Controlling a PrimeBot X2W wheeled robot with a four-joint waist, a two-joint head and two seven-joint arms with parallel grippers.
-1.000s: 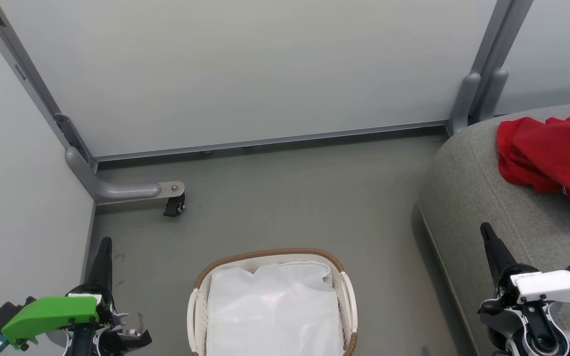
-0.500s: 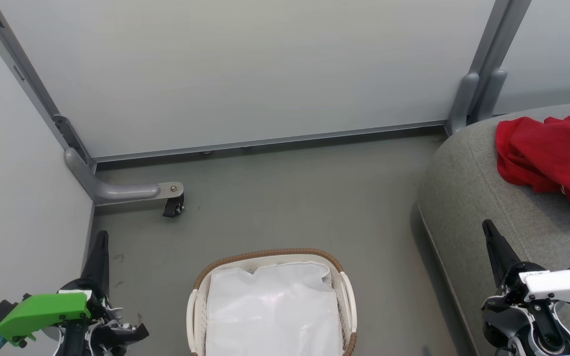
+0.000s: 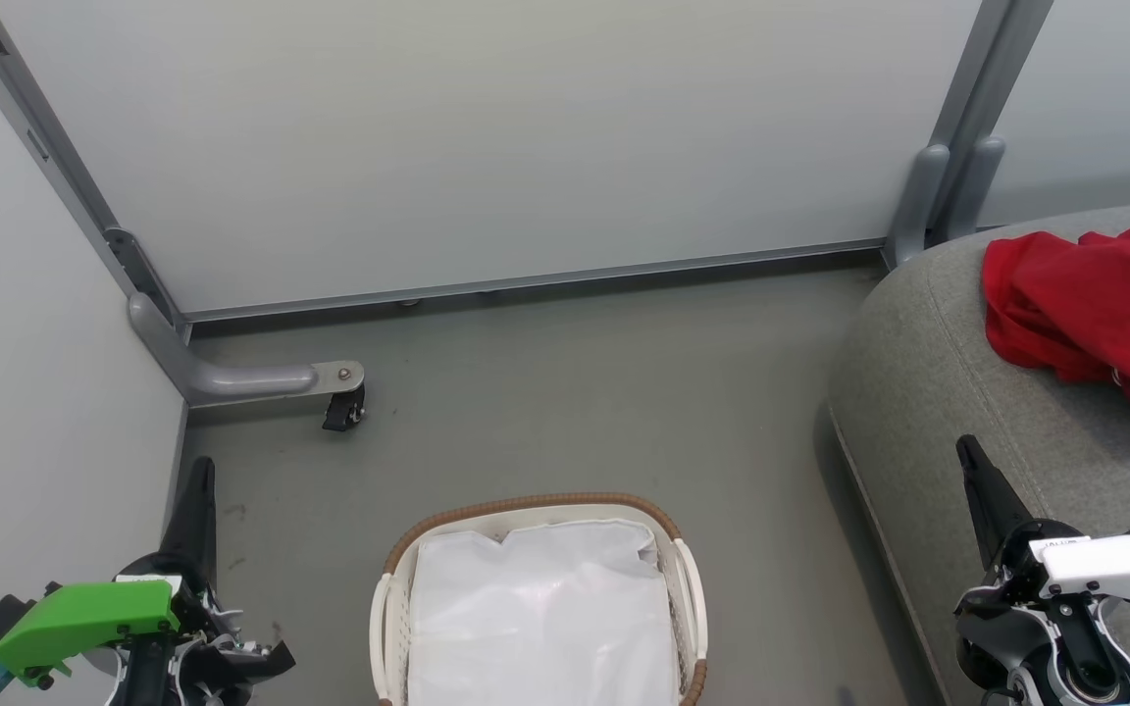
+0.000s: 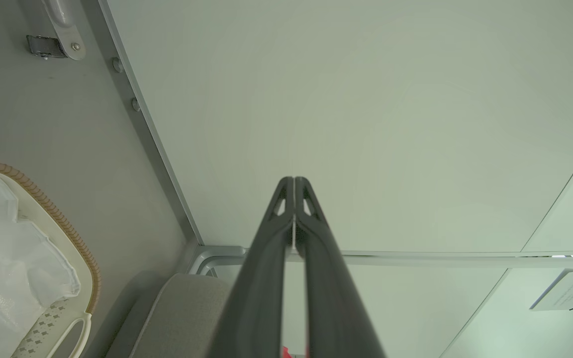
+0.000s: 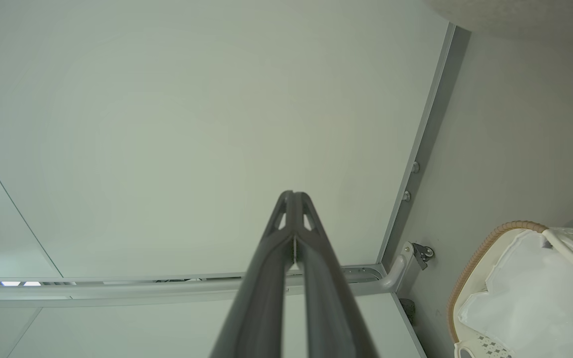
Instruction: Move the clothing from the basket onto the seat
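The clothing [image 3: 1095, 314] lies heaped on the seat [image 3: 957, 392], at the right edge of the head view. It is beyond and to the right of the right end effector [image 3: 964, 449], apart from it. That end effector's two dark fingers are pressed together tip to tip, pinching nothing, and point up over the seat's near part. The left end effector [image 3: 200, 471] is likewise pressed together and empty, well apart from the clothing, on the far side of the basket [image 3: 536, 507].

The basket stands on the grey floor [image 3: 575, 392] between the two end effectors, its white cloth liner [image 3: 540, 618] lying crumpled inside the brown woven rim. The seat is a light grey upholstered cushion with a rounded corner and a stitched seam, just right of the basket. Pale partition panels [image 3: 487, 147] in grey metal frames close off the space behind and on the left, and a curved grey foot with a small black caster [image 3: 344, 407] rests on the floor at the left corner.

The clothing is bright red and rumpled in soft folds, with white stripe trim showing at its lower right.
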